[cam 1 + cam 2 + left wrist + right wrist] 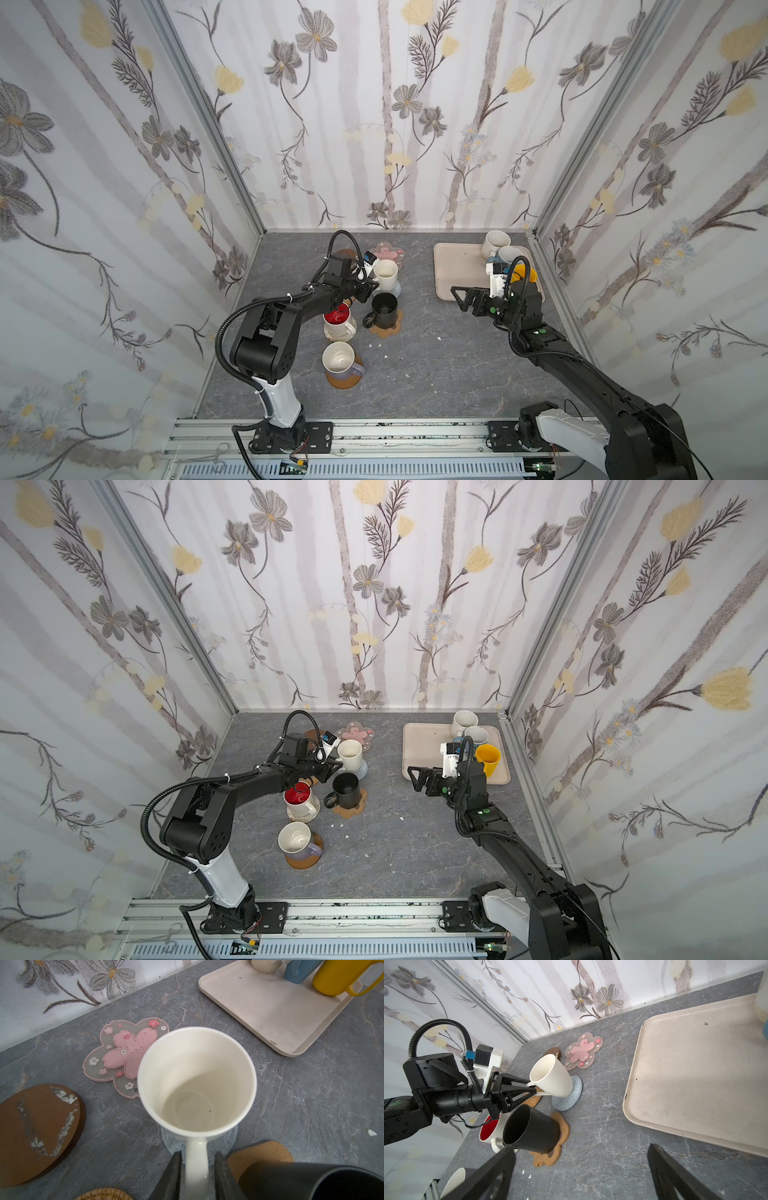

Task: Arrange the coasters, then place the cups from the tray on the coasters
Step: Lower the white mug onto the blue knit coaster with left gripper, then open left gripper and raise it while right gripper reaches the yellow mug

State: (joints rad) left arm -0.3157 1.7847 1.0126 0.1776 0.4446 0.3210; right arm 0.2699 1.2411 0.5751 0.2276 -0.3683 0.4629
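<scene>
Grey marbled tabletop (415, 374) fills the floor of a booth with flowered walls. We see the left gripper (197, 1155) straddling the handle of the cream-white cup (195, 1084); in the left wrist view a thin gap shows on each side of the handle, so its jaws stand slightly parted and grip nothing. That cup stands on the grey-blue woven coaster (564, 1104). Just behind it lie the pink flower coaster (126, 1053) and a bare brown disc (39, 1132), with the orange rattan coaster (104, 1194) under the left gripper, also bare.

Nearer to us, the black cup (384, 309) sits on the tan paw coaster (550, 1155), the red-lined cup (336, 318) on the pale woven coaster (351, 332), and the lavender cup (340, 361) on a second brown disc (343, 382).

We find the tray (457, 266) at the far right, holding the speckled cream cup (495, 243), the light blue cup (509, 254) and the yellow cup (487, 758). The right gripper (462, 300) hangs just beside the tray's near edge, jaws spread wide and empty.
</scene>
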